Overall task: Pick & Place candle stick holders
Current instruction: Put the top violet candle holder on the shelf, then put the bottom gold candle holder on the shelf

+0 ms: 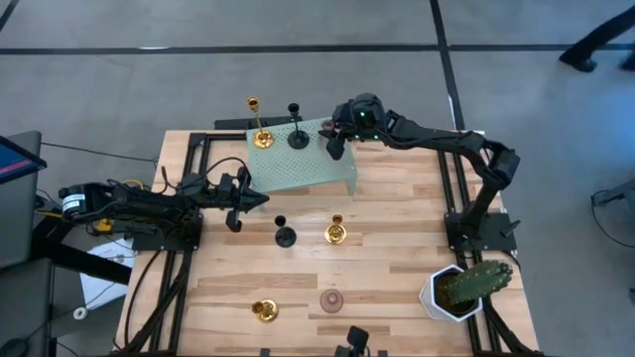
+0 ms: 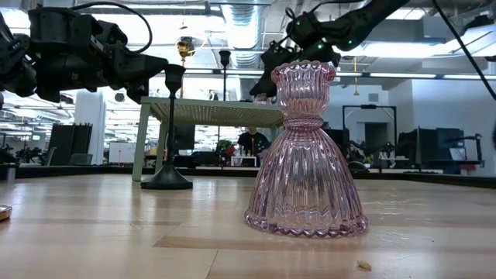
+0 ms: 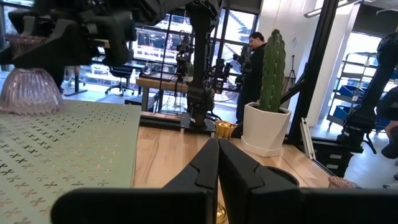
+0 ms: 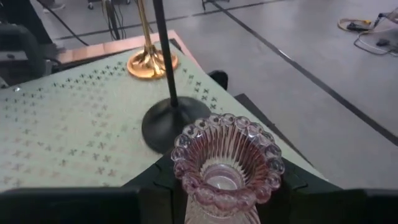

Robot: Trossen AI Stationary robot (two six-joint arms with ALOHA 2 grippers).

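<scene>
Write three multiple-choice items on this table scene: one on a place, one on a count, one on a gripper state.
1. Where does the tall gold candle holder stand?
A. on the green perforated shelf
B. beside the potted cactus
C. on the floor

2. How many holders stand on the wood table below the shelf?
A. one
B. four
C. six

3. What is the right gripper doing?
A. hanging open
B. holding a pink glass candle holder
C. gripping the cactus

Key: 1 A, its base rests on the shelf. 2 B, two gold, one black, one pink. 3 B, the right wrist view shows the glass between its fingers.
</scene>
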